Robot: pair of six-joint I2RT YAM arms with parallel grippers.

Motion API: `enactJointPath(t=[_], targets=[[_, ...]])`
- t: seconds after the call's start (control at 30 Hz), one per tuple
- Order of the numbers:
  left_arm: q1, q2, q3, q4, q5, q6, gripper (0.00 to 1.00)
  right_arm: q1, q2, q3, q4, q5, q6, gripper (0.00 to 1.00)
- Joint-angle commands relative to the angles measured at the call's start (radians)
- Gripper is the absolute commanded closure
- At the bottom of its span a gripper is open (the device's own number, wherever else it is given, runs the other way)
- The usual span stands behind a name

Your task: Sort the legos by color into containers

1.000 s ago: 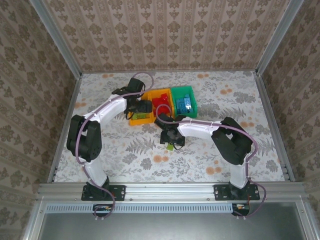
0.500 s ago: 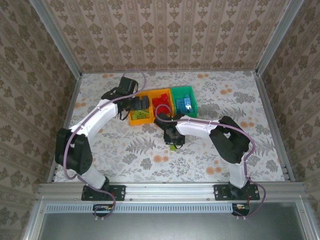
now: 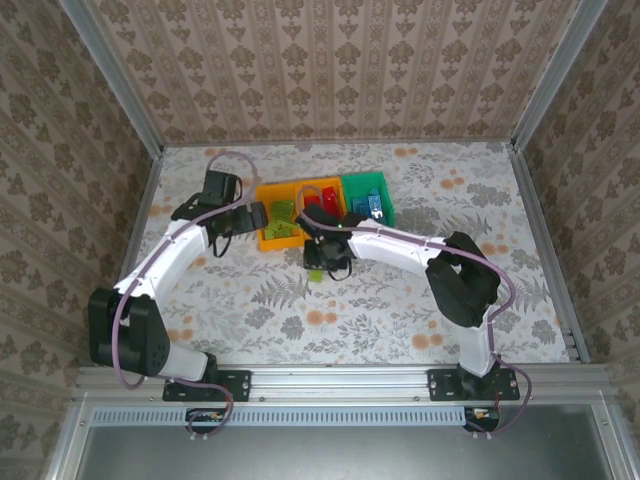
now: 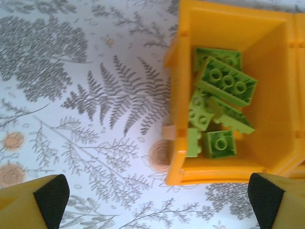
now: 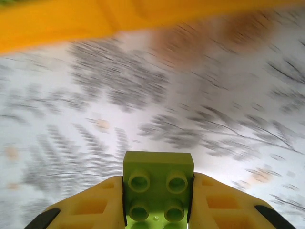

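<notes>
My right gripper (image 5: pixel 158 185) is shut on a lime green lego (image 5: pixel 158 168), studs facing the camera, held just above the table. From above, that right gripper (image 3: pixel 322 262) and its lego (image 3: pixel 318 275) hang just in front of the containers. The left orange-yellow bin (image 4: pixel 177 119) holds several lime green legos (image 4: pixel 224 83). My left gripper (image 4: pixel 159 202) stands open beside this bin's near left corner, nothing between its fingers (image 4: pixel 47 196). In the top view the left gripper (image 3: pixel 253 215) is left of that bin (image 3: pixel 268 238). The middle orange-yellow bin (image 3: pixel 329 184) holds red legos (image 3: pixel 322 205). The green bin (image 3: pixel 382 188) holds blue legos (image 3: pixel 366 208).
The three bins stand side by side at the table's far middle. An orange-yellow bin wall (image 5: pixel 95 21) crosses the top of the right wrist view, close ahead. Patterned tabletop (image 3: pixel 470 200) lies open to the right and at the near side; metal rails (image 3: pixel 340 380) frame it.
The right gripper has shut on the lime green lego and carried it left and toward the bins. The left gripper has drawn back leftward from over the orange-yellow bin, staying open.
</notes>
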Motion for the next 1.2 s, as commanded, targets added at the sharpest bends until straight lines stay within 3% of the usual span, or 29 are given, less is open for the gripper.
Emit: enactJointPath(t=[0.0, 0.13, 0.4, 0.63, 0.73, 0.9, 1.03, 1.17], targets=[[0.032, -0.051, -0.038, -0.001, -0.002, -0.019, 0.00, -0.055, 0.007, 0.058, 0.128, -0.114, 0.000, 0.73], [0.058, -0.078, -0.081, 0.003, 0.012, -0.024, 0.00, -0.102, 0.061, 0.143, 0.223, -0.185, 0.020, 0.73], [0.084, -0.094, -0.141, 0.020, 0.051, -0.042, 0.00, -0.146, 0.255, 0.411, 0.218, -0.234, 0.001, 0.71], [0.088, -0.100, -0.184, 0.036, 0.069, -0.054, 0.00, -0.172, 0.349, 0.496, 0.257, -0.253, 0.036, 0.65], [0.089, -0.105, -0.195, 0.040, 0.072, -0.057, 0.00, -0.176, 0.370, 0.510, 0.281, -0.265, 0.058, 0.57], [0.088, -0.105, -0.199, 0.040, 0.068, -0.058, 0.00, -0.176, 0.376, 0.524, 0.294, -0.269, 0.054, 0.28], [0.090, -0.104, -0.205, 0.043, 0.064, -0.057, 0.00, -0.176, 0.331, 0.504, 0.299, -0.276, 0.034, 0.21], [0.090, -0.107, -0.213, 0.051, 0.053, -0.056, 0.00, -0.173, 0.193, 0.368, 0.388, -0.278, -0.032, 0.16]])
